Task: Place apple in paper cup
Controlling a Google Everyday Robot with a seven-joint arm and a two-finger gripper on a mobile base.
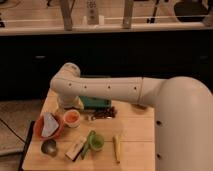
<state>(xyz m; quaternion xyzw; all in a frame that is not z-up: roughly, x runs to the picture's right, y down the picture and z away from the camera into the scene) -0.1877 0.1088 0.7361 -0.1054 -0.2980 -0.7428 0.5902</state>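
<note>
The white paper cup stands on the left part of the wooden table. An orange-red round shape, the apple, shows inside its rim. My gripper hangs at the end of the big white arm, just above and behind the cup, slightly to its left. The gripper's tip is partly hidden by the arm's wrist.
An orange-red bowl with a grey-blue cloth sits left of the cup. A green box and a dark packet lie behind. A green cup, a snack bar, a metal scoop and a yellow object lie in front.
</note>
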